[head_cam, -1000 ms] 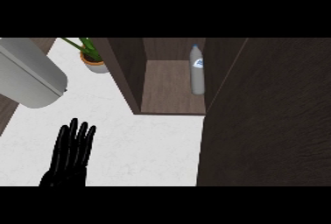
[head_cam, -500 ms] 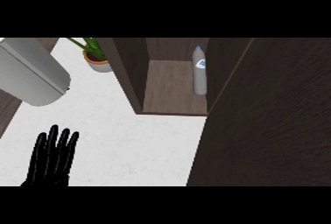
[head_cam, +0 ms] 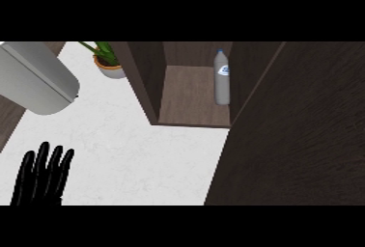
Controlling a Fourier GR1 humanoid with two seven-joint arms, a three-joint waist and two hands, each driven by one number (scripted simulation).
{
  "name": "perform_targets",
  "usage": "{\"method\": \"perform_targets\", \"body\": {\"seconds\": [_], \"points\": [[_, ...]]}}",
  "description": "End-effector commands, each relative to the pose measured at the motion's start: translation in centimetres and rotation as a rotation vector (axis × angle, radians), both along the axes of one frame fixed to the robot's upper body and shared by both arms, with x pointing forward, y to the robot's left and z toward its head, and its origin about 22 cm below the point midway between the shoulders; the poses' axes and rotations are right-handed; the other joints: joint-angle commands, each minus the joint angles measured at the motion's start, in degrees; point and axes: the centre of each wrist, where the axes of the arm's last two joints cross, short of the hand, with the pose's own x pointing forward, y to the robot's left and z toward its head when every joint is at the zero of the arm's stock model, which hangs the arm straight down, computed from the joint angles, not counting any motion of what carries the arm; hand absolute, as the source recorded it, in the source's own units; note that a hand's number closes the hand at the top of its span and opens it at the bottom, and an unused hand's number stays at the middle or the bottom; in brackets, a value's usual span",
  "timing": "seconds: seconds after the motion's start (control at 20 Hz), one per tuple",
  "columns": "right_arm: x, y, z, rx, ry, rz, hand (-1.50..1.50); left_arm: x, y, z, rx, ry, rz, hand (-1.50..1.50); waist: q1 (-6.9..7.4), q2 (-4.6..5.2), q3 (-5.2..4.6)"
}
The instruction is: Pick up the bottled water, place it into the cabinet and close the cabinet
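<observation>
Closing looks like the step in hand: the open cabinet door [head_cam: 299, 144], filling the frame's right, should swing fully across the cabinet [head_cam: 146, 82] at upper centre without nudging what's inside. One door, one cabinet. One left hand [head_cam: 43, 181], lower left, has straight fingers and holds nothing; the right hand is unseen. One water bottle [head_cam: 223, 82] stands upright inside, by the right wall.

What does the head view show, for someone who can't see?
A water bottle stands inside an open dark cabinet, its door filling the right side. A black left hand rests open at the white counter's lower left; a potted plant and a grey rounded thing sit farther back.
</observation>
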Motion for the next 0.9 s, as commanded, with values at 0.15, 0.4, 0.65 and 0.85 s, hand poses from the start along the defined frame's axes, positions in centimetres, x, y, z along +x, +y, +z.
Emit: {"method": "perform_targets", "body": {"seconds": [0.15, 0.4, 0.65, 0.85], "points": [[0.7, 4.0, 0.5, 0.065, -0.005, -0.039, 1.50, -0.1, 1.0, 0.5, -0.002, -0.032, -0.010, -1.50, 0.78, 0.13, -0.02], [1.2, 4.0, 0.7, 0.055, -0.022, -0.017, 1.50, -0.4, 1.3, -0.1, -0.002, -0.014, -0.019, -1.50, 1.43, 0.58, -0.11], [1.6, 3.6, 0.9, 0.064, -0.017, -0.012, 1.50, -0.1, 1.5, 0.7, -0.015, -0.038, -0.033, -1.50, 2.31, 0.98, -0.16], [1.8, 3.6, 0.4, 0.081, 0.029, -0.004, 1.50, -0.2, 1.7, 0.5, -0.015, -0.034, -0.042, -1.50, 2.72, 1.45, -0.15]]}}
